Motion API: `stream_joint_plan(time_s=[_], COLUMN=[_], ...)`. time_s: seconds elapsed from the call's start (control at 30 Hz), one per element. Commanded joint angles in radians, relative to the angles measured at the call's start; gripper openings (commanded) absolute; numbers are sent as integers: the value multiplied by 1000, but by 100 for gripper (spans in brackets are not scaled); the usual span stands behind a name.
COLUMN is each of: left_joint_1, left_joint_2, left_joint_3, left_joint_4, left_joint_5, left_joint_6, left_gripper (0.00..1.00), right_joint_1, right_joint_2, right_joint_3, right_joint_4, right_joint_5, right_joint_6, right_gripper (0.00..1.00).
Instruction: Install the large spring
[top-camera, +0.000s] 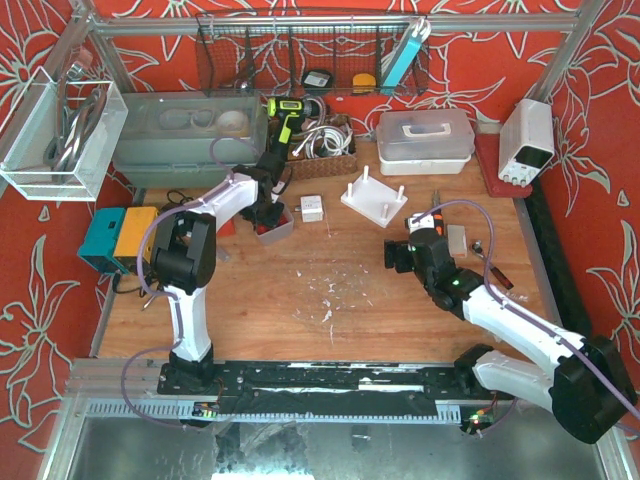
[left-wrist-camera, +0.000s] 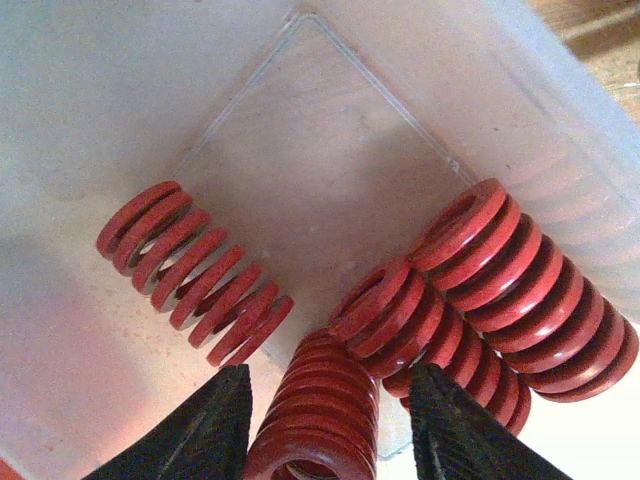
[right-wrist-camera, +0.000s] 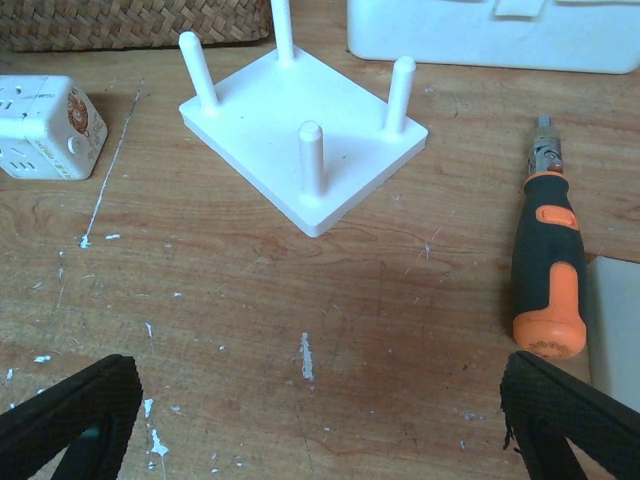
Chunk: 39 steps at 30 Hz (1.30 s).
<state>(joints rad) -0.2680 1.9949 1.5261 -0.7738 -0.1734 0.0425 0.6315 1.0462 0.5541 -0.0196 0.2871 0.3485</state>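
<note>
Several red springs lie in a small translucent bin (left-wrist-camera: 330, 140). The widest-looking spring (left-wrist-camera: 530, 290) rests at the right, a slim one (left-wrist-camera: 190, 270) at the left. My left gripper (left-wrist-camera: 325, 420) reaches down into the bin (top-camera: 275, 228). It stands open astride another red spring (left-wrist-camera: 320, 410), with a narrow gap on each side. The white peg plate (right-wrist-camera: 305, 140) with its upright pegs stands at mid-table (top-camera: 373, 198). My right gripper (right-wrist-camera: 320, 420) hovers open over bare wood in front of it, holding nothing.
An orange-and-black screwdriver (right-wrist-camera: 547, 270) lies right of the right gripper. A white plug cube (right-wrist-camera: 40, 128) sits left of the peg plate. Along the back are a wicker basket (top-camera: 320, 150), a white lidded box (top-camera: 425, 140), a grey tub (top-camera: 190, 135) and a power supply (top-camera: 527, 140).
</note>
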Motion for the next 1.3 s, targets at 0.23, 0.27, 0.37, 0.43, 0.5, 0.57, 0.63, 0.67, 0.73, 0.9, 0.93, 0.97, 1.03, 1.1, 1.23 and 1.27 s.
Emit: stream_joint_plan(time_s=[0.23,0.27,0.37,0.43,0.5,0.57,0.63,0.67,0.73,0.9,0.93,0.97,1.03,1.1,1.23,1.27], left_joint_1=[6,6,6,6,6,6,6,6,6,6,6,6,6,6,6,6], left_joint_2=[25,22,17,12,12,13,13,12,3,-20,-19,-16,-8,-3,-11,-13], left_joint_3=[29,32,47,58,68,73,66,60,52,48,47,45,40,36,34,32], left_joint_4=[-44,-45,-51,-51,-51,-59,-70,-74,-84,-112,-117,-120,-128,-133,-141,-145], left_joint_5=[39,38,35,35,35,22,12,8,0,-30,-36,-43,-56,-68,-55,-57], left_joint_6=[13,13,11,11,14,14,14,16,13,7,7,8,7,5,11,11], left_gripper=[32,32,30,29,31,41,43,44,44,46,46,46,49,50,49,49], right_joint_1=[8,8,10,10,10,9,10,10,10,10,10,10,10,10,10,10], right_joint_2=[-8,-6,-3,-4,-8,-10,-13,-14,-17,-17,-18,-18,-17,-17,-14,-13], right_joint_3=[0,1,5,4,4,3,4,3,3,3,3,3,3,3,3,4], right_joint_4=[-7,-8,-11,-11,-12,-13,-15,-16,-14,-14,-13,-14,-14,-14,-14,-14], right_joint_5=[40,39,40,40,41,43,44,47,46,41,41,41,40,41,44,43], right_joint_6=[-17,-17,-17,-16,-17,-17,-19,-19,-18,-17,-17,-17,-17,-17,-18,-19], right_gripper=[98,99,99,99,99,99,99,99,99,99,99,99,99,99,99,99])
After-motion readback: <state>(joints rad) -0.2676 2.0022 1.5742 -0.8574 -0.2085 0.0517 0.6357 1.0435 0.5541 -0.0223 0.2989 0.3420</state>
